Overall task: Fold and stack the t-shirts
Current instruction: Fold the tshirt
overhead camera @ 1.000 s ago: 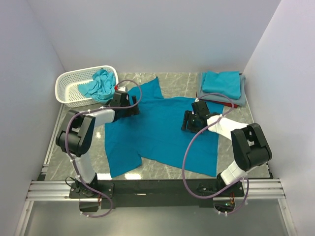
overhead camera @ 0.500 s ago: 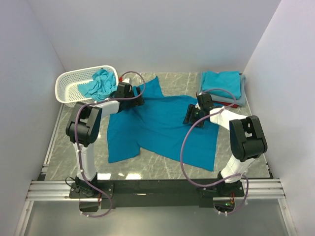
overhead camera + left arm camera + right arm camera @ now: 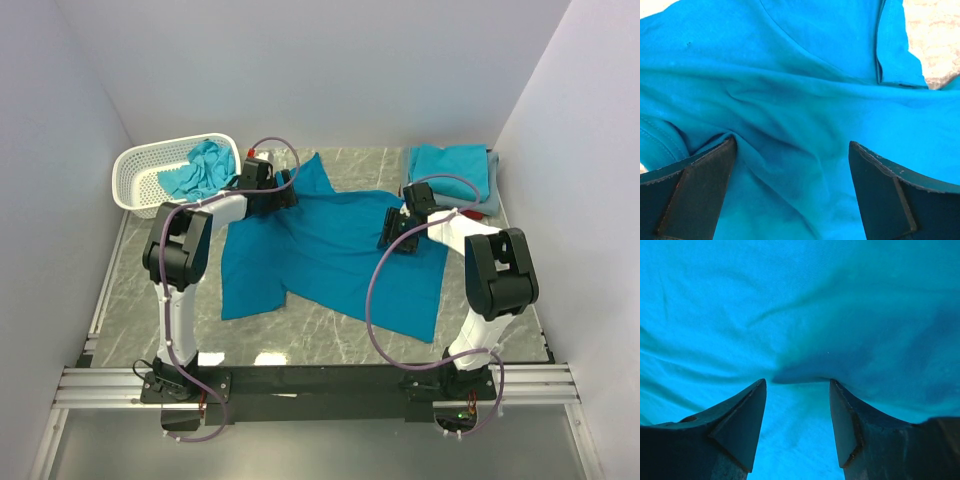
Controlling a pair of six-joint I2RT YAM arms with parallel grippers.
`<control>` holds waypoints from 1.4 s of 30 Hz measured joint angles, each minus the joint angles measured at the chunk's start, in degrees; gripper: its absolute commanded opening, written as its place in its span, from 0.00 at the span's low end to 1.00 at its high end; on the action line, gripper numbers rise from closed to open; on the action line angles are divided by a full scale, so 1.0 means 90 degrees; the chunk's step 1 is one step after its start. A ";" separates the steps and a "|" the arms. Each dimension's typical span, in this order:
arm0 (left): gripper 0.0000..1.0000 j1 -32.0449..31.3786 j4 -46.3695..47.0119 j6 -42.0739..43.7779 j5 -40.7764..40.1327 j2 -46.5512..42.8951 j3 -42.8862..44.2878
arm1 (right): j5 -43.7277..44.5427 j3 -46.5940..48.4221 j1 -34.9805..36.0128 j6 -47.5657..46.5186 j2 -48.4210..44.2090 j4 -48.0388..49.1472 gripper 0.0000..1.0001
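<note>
Here the spread teal t-shirt (image 3: 330,260) lies open on the counter (image 3: 320,345), wrinkled and a little askew, with one sleeve pointing toward the back wall. The left pincer (image 3: 792,145) stands wide over the shirt's far-left shoulder, its fingers pressing into loose cloth on either side of a soft fold. The right pincer (image 3: 797,382) sits on the far-right side of the same shirt. It is about half open, with a small ridge of fabric raised between the tips and nothing visibly clamped.

The folded stack (image 3: 450,170) rests in the far-right corner, just beyond the right arm. Another crumpled turquoise shirt (image 3: 205,168) waits in the white basket (image 3: 135,160) at far left.

The risks look like these. With the left jaws so wide, they may gather a thick bunch, or catch the sleeve hem along with the body, and the fold would come out lumpy. The right tips seem to have only a shallow ridge, so the cloth could slip free once lifted. If one side holds and the other does not, the shirt would swing and twist. The right arm is also near the stack and could nudge it.
</note>
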 measured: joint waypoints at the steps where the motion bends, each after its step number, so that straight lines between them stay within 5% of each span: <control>1: 0.99 -0.0002 -0.0017 0.0000 0.0007 -0.0032 -0.0012 | 0.0015 0.0000 0.0000 -0.0024 -0.0015 -0.0019 0.60; 14: 1.00 -0.0243 0.0335 -0.0007 -0.0177 -0.2392 -0.1717 | 0.0228 -0.0692 0.1234 0.0124 -0.1639 0.0321 0.60; 25: 0.99 -0.0425 0.0816 -0.0238 -0.0175 -0.2603 -0.3616 | 0.0449 -0.2152 0.1916 0.0760 -0.1732 0.1054 0.60; 42: 0.99 -0.0425 0.1333 -0.0219 -0.0294 -0.1610 -0.2693 | 0.1205 -0.1321 0.1906 0.0957 -0.0925 0.0967 0.60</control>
